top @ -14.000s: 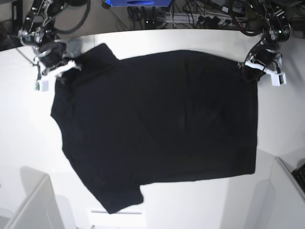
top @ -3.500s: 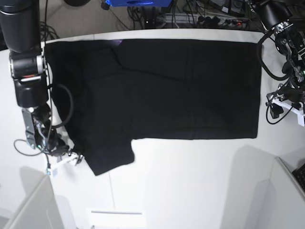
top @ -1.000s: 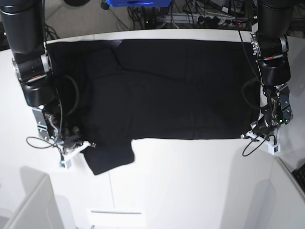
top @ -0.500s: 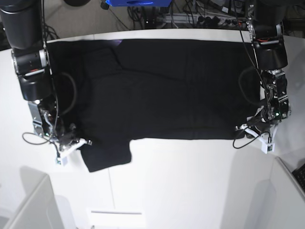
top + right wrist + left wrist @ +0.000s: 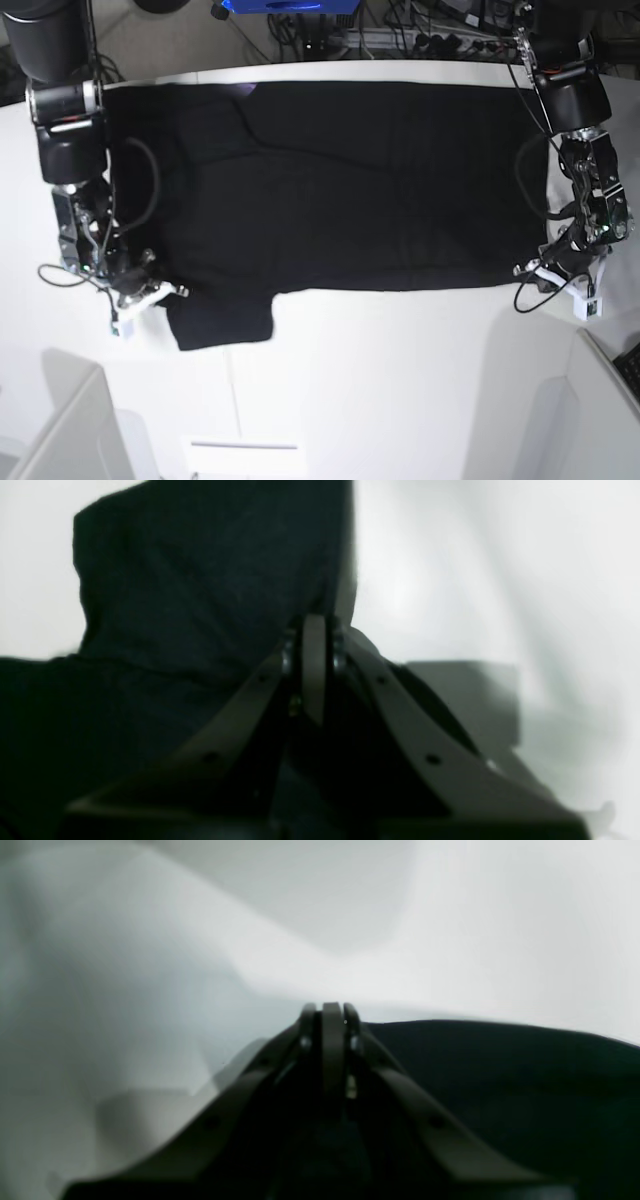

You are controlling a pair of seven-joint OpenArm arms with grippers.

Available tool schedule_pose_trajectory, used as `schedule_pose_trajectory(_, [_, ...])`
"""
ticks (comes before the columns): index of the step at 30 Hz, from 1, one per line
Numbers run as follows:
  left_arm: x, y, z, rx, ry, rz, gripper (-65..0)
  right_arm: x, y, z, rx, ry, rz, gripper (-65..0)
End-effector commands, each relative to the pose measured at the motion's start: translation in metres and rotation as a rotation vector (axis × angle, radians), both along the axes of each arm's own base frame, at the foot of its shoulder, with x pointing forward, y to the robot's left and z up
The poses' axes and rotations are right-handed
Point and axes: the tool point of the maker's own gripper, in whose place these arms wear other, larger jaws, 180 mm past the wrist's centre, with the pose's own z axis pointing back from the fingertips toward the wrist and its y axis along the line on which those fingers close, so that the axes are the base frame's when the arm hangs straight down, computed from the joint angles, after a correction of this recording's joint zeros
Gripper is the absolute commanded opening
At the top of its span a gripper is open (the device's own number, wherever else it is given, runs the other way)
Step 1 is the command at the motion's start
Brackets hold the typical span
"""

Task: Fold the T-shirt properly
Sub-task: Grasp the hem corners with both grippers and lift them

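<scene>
The black T-shirt (image 5: 340, 180) lies plain side up on the white table (image 5: 400, 400), folded into a wide band, with one sleeve (image 5: 222, 320) sticking out at the front left. My left gripper (image 5: 540, 272) is at the band's front right corner. In the left wrist view it (image 5: 330, 1007) is shut at the edge of the cloth (image 5: 500, 1080). My right gripper (image 5: 170, 293) is at the sleeve's left edge. In the right wrist view it (image 5: 313, 620) is shut, with black cloth (image 5: 200, 580) beside and behind it.
Grey bin walls stand at the front left (image 5: 60, 420) and front right (image 5: 600, 400). Cables and power strips (image 5: 400, 40) run behind the table's back edge. A pale label (image 5: 245, 455) lies on the table near the front.
The right gripper has moved down and toward the front, and the sleeve has shifted with it. The left gripper has moved down and toward the front, to the front right corner.
</scene>
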Motion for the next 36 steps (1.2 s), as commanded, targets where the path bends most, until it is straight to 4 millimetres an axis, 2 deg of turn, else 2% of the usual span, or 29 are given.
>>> schedule_pose_trajectory(1, [0.007, 0.008, 0.020, 0.028, -0.051, -0.002, -65.0, 0.021, -0.002, 0.031, 0.005, -0.085, 0.006, -65.0])
schedule_pose_trajectory(9, [0.007, 0.003, 0.036, 0.046, -0.063, -0.023, -65.0, 0.016, 0.013, 0.043, 0.017, -0.112, 0.049, -65.0])
schedule_pose_trajectory(12, [0.006, 0.008, 0.045, 0.053, -0.084, -0.011, -65.0, 0.011, 0.007, 0.045, 0.032, -0.117, 0.027, -65.0])
schedule_pose_trajectory(19, [0.001, 0.006, 0.041, 0.042, -0.080, -0.006, -65.0, 0.003, 0.001, 0.055, 0.051, -0.131, 0.012, -65.0])
schedule_pose_trajectory(21, [-0.003, 0.002, 0.038, 0.002, -0.073, -0.012, -65.0, 0.000, 0.000, 0.057, 0.053, -0.135, 0.012, -65.0])
schedule_pose_trajectory(24, [-0.003, -0.014, 0.046, -0.083, -0.101, -0.039, -65.0, -0.002, -0.003, 0.060, 0.056, -0.146, 0.003, -65.0])
schedule_pose_trajectory(31, [-0.021, -0.027, 0.046, -0.088, -0.103, -0.077, -65.0, -0.011, -0.002, 0.057, 0.054, -0.123, 0.017, -65.0])
schedule_pose_trajectory(33, [-0.025, -0.029, 0.047, -0.079, -0.103, -0.086, -65.0, -0.011, 0.001, 0.063, 0.048, -0.142, 0.028, -65.0])
schedule_pose_trajectory(36, [-0.035, -0.021, 0.049, -0.071, -0.109, -0.062, -65.0, -0.013, -0.001, 0.070, 0.032, -0.162, 0.041, -65.0])
